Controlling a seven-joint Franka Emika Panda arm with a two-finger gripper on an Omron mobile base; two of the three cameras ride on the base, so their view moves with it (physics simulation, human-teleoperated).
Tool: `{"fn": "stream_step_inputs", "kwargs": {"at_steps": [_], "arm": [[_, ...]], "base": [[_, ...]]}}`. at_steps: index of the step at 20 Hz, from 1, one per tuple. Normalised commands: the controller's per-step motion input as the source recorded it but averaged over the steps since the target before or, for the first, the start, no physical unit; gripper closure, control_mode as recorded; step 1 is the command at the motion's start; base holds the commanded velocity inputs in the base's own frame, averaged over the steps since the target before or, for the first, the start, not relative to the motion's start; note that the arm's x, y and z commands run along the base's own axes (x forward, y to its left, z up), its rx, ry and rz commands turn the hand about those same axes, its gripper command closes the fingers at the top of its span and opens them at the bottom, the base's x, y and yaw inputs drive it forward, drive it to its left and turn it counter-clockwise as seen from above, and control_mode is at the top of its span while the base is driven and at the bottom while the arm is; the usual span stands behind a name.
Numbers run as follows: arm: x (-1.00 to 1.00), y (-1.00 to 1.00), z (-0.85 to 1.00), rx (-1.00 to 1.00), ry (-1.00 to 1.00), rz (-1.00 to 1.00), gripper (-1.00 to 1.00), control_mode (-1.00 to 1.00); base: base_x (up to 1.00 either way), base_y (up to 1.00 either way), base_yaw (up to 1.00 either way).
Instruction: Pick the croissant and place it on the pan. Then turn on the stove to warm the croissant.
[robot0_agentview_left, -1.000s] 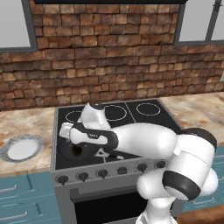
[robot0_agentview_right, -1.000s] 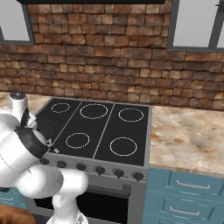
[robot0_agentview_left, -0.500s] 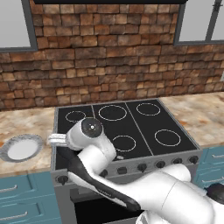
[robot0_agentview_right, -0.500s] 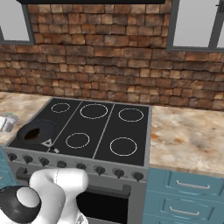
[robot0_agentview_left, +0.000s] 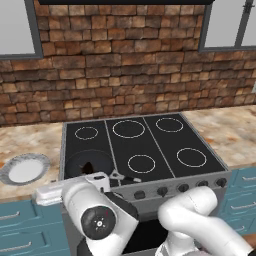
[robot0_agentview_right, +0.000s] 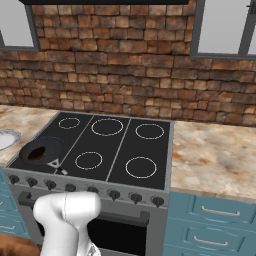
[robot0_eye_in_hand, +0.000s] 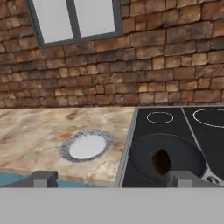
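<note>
The croissant (robot0_eye_in_hand: 162, 161) is a small brown pastry lying inside the round black pan (robot0_eye_in_hand: 183, 151), on the front left burner of the stove (robot0_eye_in_hand: 175, 124). The left base view shows the croissant (robot0_agentview_left: 89, 167) in the pan (robot0_agentview_left: 102, 159), and the right base view shows the croissant (robot0_agentview_right: 36, 154) in the pan (robot0_agentview_right: 50, 146), whose short handle (robot0_agentview_right: 56, 164) points to the stove's front. My gripper (robot0_eye_in_hand: 114, 179) is open, its two tips wide apart and nothing between them. It sits low at the counter's front edge, left of the pan, looking across the counter.
A grey-rimmed white plate (robot0_eye_in_hand: 86, 145) lies on the marble counter left of the stove (robot0_agentview_left: 150, 145). A row of dark knobs (robot0_agentview_right: 114, 194) runs along the steel front. The white arm (robot0_agentview_left: 100, 220) fills the space before the oven. A brick wall stands behind.
The arm has swung off the cooktop and dropped low in front of the stove's left side. The croissant stays in the pan. The jaws remain wide.
</note>
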Motion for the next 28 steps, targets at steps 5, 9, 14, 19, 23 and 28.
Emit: {"fn": "stream_step_inputs", "kwargs": {"at_steps": [5, 9, 14, 19, 23, 28], "arm": [[-0.67, 0.00, 0.01, -0.03, -0.19, 0.02, -1.00, -1.00], [0.00, -0.02, -0.17, 0.00, 0.00, 0.01, -1.00, -1.00], [-0.08, -0.36, -0.78, -0.01, 0.00, 0.05, -1.00, -1.00], [-0.18, -0.39, -0.84, -0.03, 0.00, 0.06, -1.00, -1.00], [0.01, -0.33, -0.95, -0.03, 0.00, 0.06, -1.00, -1.00], [0.17, -0.01, -0.19, -0.01, -0.05, 0.01, -1.00, -1.00]], "base": [[0.00, 0.00, 0.00], [0.00, 0.00, 0.00], [0.00, 0.00, 0.00], [0.00, 0.00, 0.00], [0.00, 0.00, 0.00], [0.00, 0.00, 0.00]]}}
